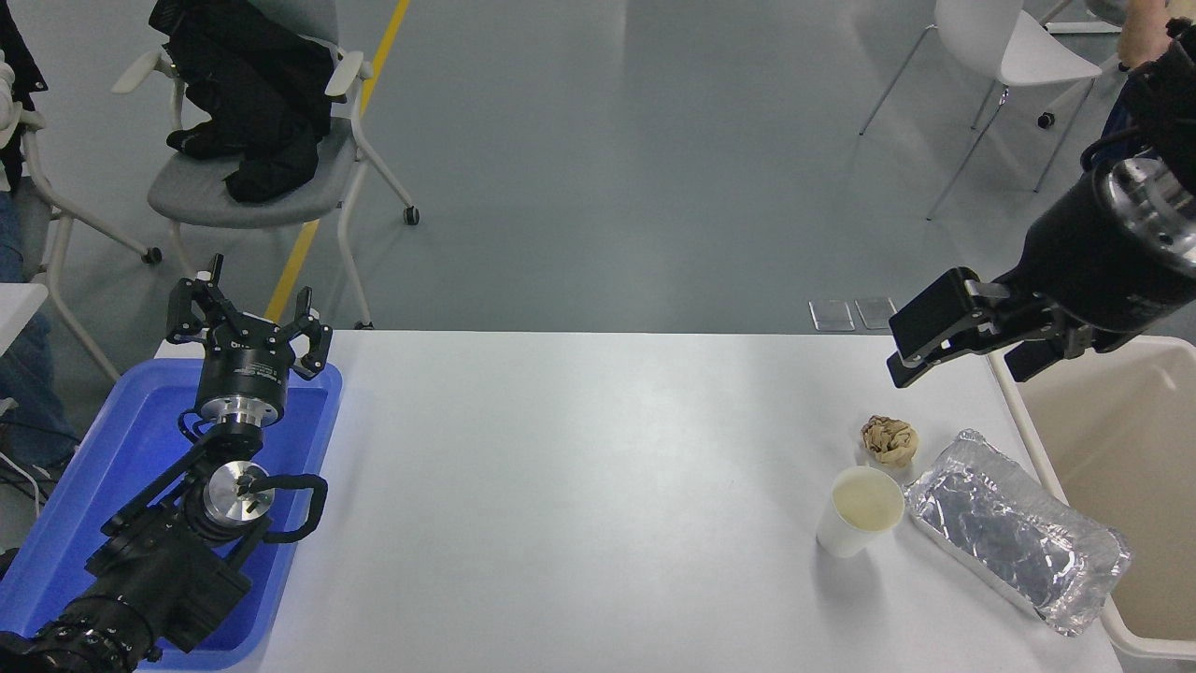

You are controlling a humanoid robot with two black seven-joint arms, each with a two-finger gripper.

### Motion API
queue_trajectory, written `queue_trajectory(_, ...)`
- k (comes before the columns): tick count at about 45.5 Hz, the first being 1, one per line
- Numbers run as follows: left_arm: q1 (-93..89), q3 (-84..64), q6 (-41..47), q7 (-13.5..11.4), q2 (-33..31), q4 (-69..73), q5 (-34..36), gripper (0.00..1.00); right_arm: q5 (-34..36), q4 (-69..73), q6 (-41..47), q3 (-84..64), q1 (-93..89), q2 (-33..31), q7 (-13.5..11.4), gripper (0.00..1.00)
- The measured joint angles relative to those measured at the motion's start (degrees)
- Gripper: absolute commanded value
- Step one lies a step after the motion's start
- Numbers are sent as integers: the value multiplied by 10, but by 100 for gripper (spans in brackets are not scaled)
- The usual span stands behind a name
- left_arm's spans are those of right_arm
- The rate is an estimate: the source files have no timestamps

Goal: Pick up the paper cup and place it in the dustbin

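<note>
At the far left edge, a person's dark sleeve (pixel 14 103) shows beside a grey-seated chair (pixel 252 187) piled with black clothing (pixel 248 93); both stand on the grey floor behind the white table (pixel 579 505). A shallow blue plastic tray (pixel 112 467) lies on the table's left end, and the black left arm is parked over it, coming in from the lower left. The left gripper (pixel 248 313) sits above the tray's far rim with its fingers spread apart and nothing between them.

The middle of the table is bare white surface. Toward its right end stands the small white tapered paper cup (pixel 860 514), upright, its cream-coloured inside facing the camera. Just behind the cup, touching or nearly touching its rim, rests a crumpled brown paper ball (pixel 889 439). Just right of the cup lies a crinkled silver foil tray (pixel 1017 531), set at a slant and reaching to the table's right edge.

Beyond that edge stands the large beige plastic dustbin (pixel 1117 439), its thick rim close against the table. The black right arm comes in from the upper right, and the right gripper (pixel 972 350) hangs in the air above the table's far right corner, well apart from the cup and behind it. Its fingers stand apart and hold nothing. A white chair (pixel 1014 47) stands on the floor at the upper right.
</note>
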Motion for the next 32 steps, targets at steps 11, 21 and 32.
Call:
queue_trajectory(11, 0, 0, 0, 0, 0, 0, 0, 99, -68, -82, -63, 14, -133, -31, -1, 100)
queue_trajectory(21, 0, 0, 0, 0, 0, 0, 0, 99, -103, -147, -92, 67, -270, -63, -4, 100)
queue_trajectory(32, 0, 0, 0, 0, 0, 0, 0, 99, -116, -189, -107, 137, -374, -78, -11, 100)
